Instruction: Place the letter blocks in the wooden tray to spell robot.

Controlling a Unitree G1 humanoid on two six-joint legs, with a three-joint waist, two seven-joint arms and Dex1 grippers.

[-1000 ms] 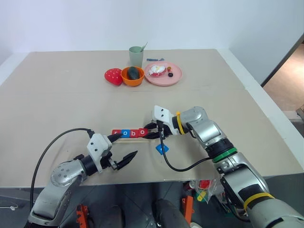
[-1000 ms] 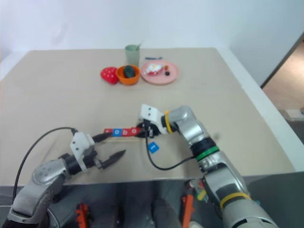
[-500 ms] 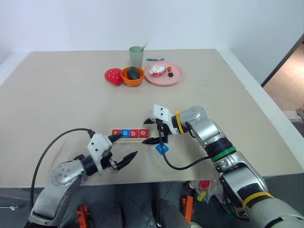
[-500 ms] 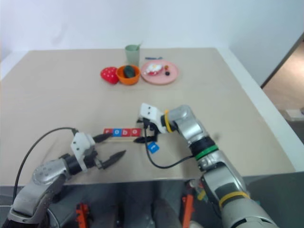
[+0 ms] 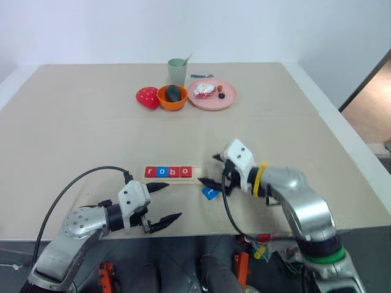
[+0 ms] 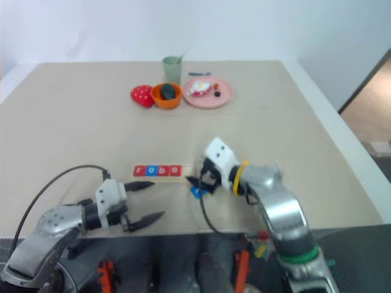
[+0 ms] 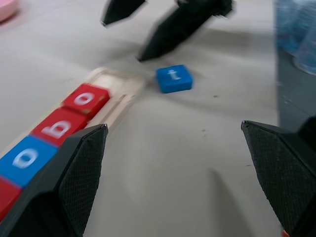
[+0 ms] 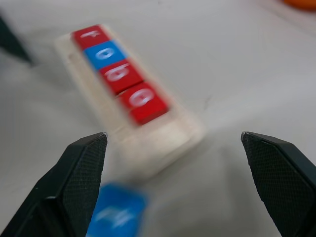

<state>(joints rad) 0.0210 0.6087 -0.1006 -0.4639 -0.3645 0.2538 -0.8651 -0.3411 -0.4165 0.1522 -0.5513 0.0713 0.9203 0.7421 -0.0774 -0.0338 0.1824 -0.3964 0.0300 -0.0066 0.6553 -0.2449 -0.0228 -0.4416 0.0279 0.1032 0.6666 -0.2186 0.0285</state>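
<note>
blue t block [image 5: 210, 193] lay on the table just off the wooden tray [image 5: 197, 173]'s empty right end (r-o-b-o seated), nearest the right gripper [image 5: 209, 171], fingers apart; left gripper [image 5: 164, 202] also spread.

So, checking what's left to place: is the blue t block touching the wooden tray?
Apart. The left wrist view shows the blue t block lying on bare table beyond the open end of the wooden tray, with a clear gap between them.
</note>
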